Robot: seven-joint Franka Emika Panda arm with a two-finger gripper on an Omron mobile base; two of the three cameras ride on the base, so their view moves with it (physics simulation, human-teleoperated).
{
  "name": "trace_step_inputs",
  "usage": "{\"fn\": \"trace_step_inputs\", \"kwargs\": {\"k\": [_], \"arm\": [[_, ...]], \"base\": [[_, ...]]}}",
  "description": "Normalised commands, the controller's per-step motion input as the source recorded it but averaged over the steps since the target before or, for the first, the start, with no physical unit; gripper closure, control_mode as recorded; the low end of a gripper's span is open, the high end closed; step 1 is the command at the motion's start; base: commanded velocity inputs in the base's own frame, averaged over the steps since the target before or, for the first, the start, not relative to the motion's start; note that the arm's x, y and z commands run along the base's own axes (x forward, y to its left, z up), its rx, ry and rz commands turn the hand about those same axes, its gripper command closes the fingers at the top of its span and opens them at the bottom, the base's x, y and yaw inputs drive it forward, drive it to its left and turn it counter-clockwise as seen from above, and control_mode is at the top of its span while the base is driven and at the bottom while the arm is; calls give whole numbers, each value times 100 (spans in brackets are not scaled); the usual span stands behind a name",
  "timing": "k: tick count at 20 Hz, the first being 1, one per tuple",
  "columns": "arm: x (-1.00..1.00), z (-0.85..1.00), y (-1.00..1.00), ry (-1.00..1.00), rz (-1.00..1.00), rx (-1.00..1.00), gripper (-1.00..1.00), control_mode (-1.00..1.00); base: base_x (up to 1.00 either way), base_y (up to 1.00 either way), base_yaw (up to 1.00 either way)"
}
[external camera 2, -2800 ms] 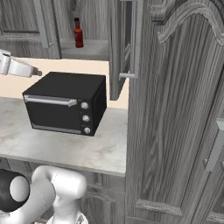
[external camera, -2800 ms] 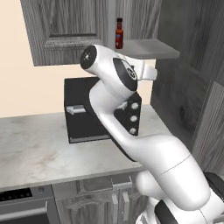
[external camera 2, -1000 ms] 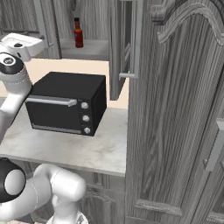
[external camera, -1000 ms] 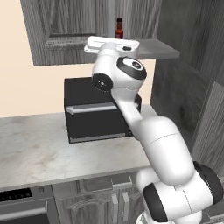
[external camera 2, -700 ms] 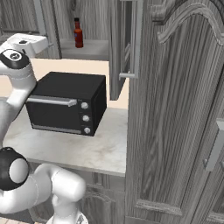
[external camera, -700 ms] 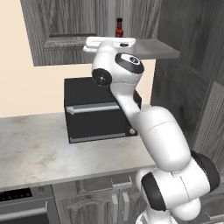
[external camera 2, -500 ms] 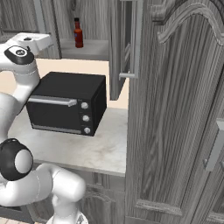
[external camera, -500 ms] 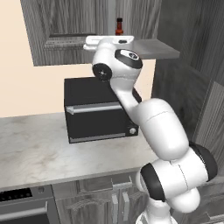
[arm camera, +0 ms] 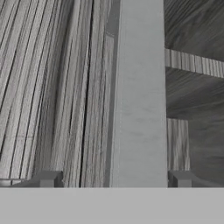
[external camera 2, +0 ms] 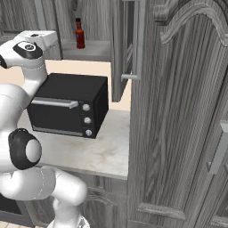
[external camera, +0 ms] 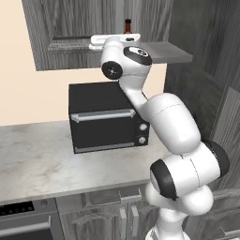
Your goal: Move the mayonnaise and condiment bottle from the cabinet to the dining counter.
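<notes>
The condiment bottle point(external camera: 127, 25), slim and dark red with a black cap, stands on the grey inner shelf point(external camera: 165, 51) of the cabinet and also shows as the condiment bottle point(external camera 2: 79, 34) from the right. My gripper point(external camera: 97, 42) is raised against the cabinet's closed left door point(external camera: 70, 26). In the hand view my gripper point(arm camera: 113, 179) is open and straddles that door's long metal bar handle point(arm camera: 138, 96); the right fingertip point(arm camera: 180, 178) sits close to the bar, the left one farther off. The mayonnaise and the dining counter are out of view.
A black oven point(external camera: 107, 117) stands on the marble worktop point(external camera: 42, 161) under the cabinet. The cabinet's right door point(external camera 2: 129, 44) hangs open. Tall dark wood panels point(external camera 2: 178, 116) close off the right side. Drawer fronts point(external camera: 105, 213) run below the worktop.
The arm has stretched upward and carried the hand from beside the oven's top up to the cabinet's left door. The bottle has not moved.
</notes>
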Motion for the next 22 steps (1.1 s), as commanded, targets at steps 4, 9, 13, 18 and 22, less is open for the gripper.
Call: {"fn": "trace_step_inputs", "kwargs": {"k": [4,9,13,18,22], "arm": [[26,-2,23,2,1,-1,100,-100],[-2,-4,23,7,-2,0,100,-100],[-48,0,39,4,-2,0,100,-100],[-86,0,47,0,0,-3,100,-100],[-99,0,52,0,0,-6,100,-100]], "base": [[0,0,0],[0,0,0],[0,0,0],[0,0,0],[0,0,0]]}}
